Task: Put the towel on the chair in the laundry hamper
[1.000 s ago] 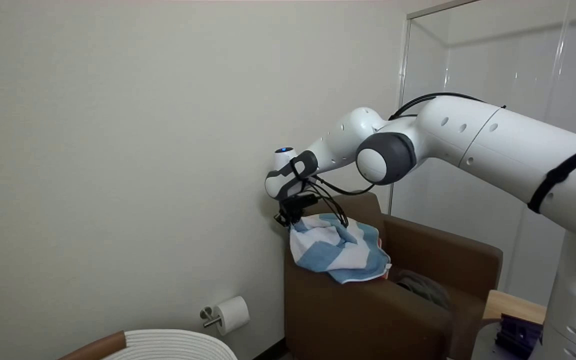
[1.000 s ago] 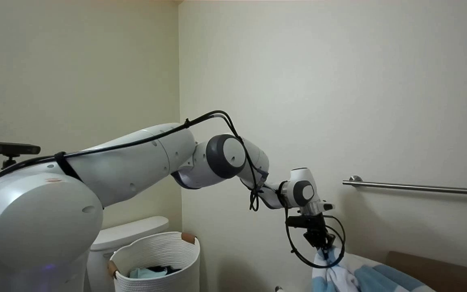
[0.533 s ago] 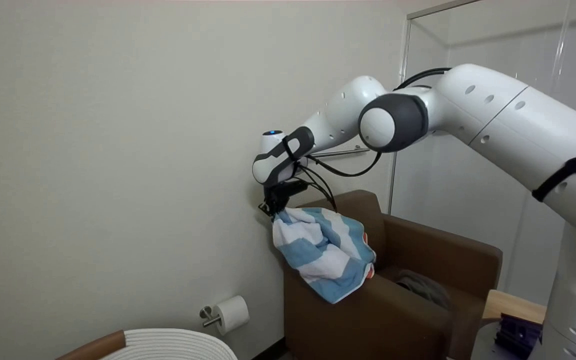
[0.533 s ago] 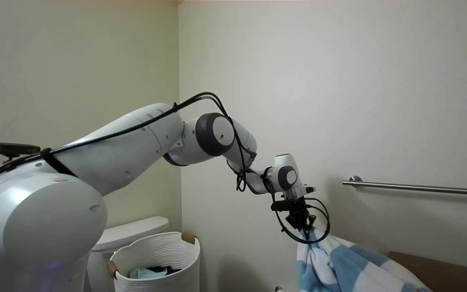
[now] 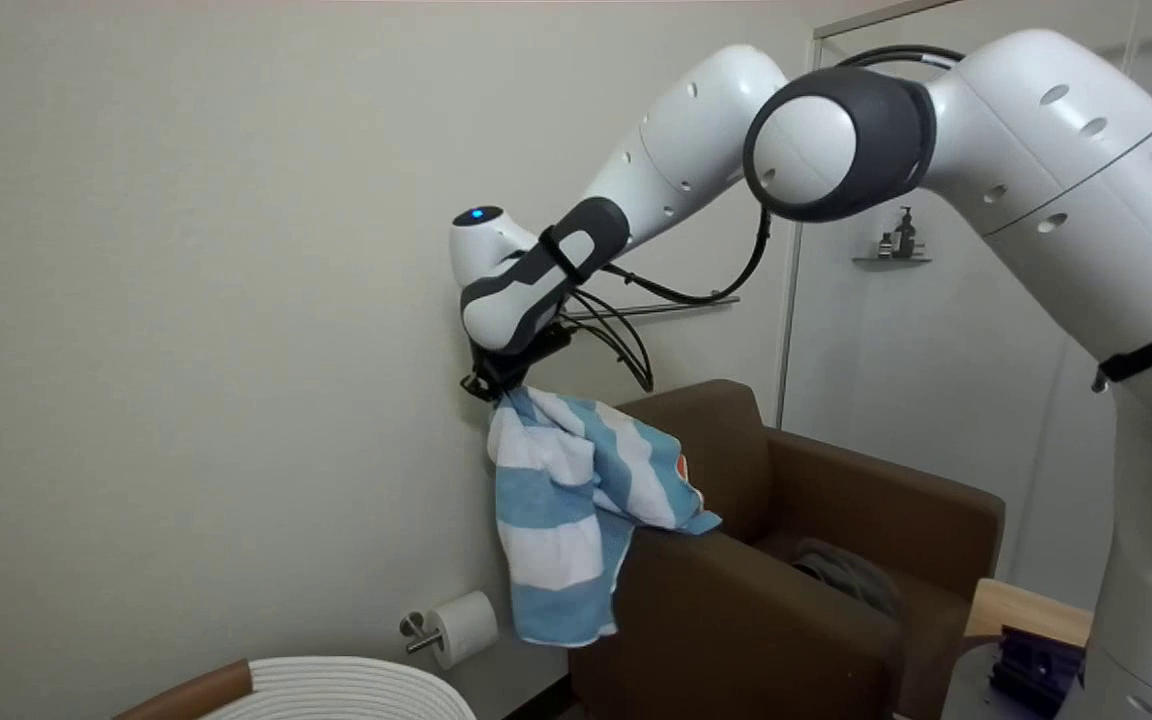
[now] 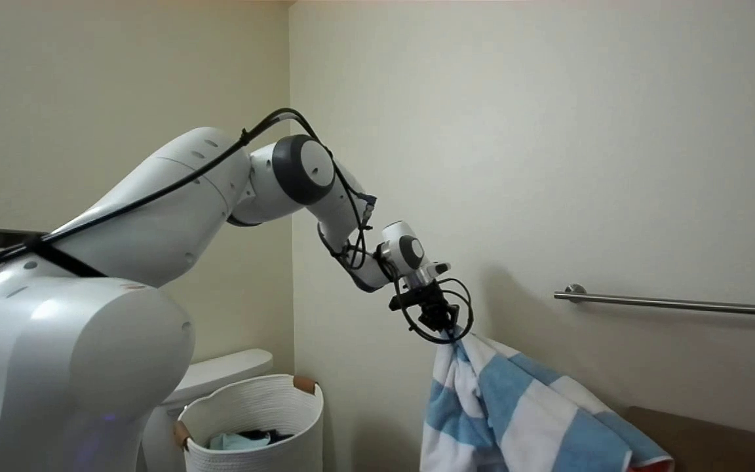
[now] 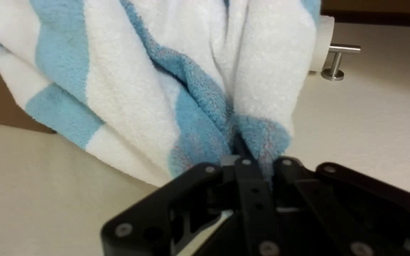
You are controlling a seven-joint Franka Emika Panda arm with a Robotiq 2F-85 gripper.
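The towel [image 5: 551,530] is hanging from the end effector [image 6: 449,330], whose almost closed jaws are pinching a fold; its tail is seemingly touching the chair [image 5: 736,610], at four o'clock in an exterior view. It is needing height before swinging slowly to the laundry hamper [image 5: 346,690], at eight; the toilet roll [image 5: 468,628], at seven, is perhaps threatening snags.

Towel [image 7: 144,85]: terry cloth, fuzzy pile, matt. Chair [image 5: 736,630]: smooth upholstery, leather-look, low sheen. Hamper [image 6: 253,403]: coiled rope, ribbed, matt; handle [image 6: 304,385] smooth, leather-like. Roll [image 5: 468,628]: paper, matt. Holder [image 7: 337,61]: shiny metal. Rail [image 6: 672,303]: metal too, smooth, satin to bright. Arm [image 5: 696,140]: smooth glossy shell, plastic or painted metal, can't tell; joint bands [image 5: 886,145] duller. Tool [image 7: 262,158]: mostly matt, bare-metal screws [image 7: 123,229]. Cables [image 6: 265,122]: rubbery-looking. Wall [image 7: 376,135]: matt, fine rough texture. Shower panel [image 5: 946,340]: smooth. Toilet [image 6: 230,367]: smooth, ceramic-look. Board [image 5: 1031,610]: wood-look, smooth.
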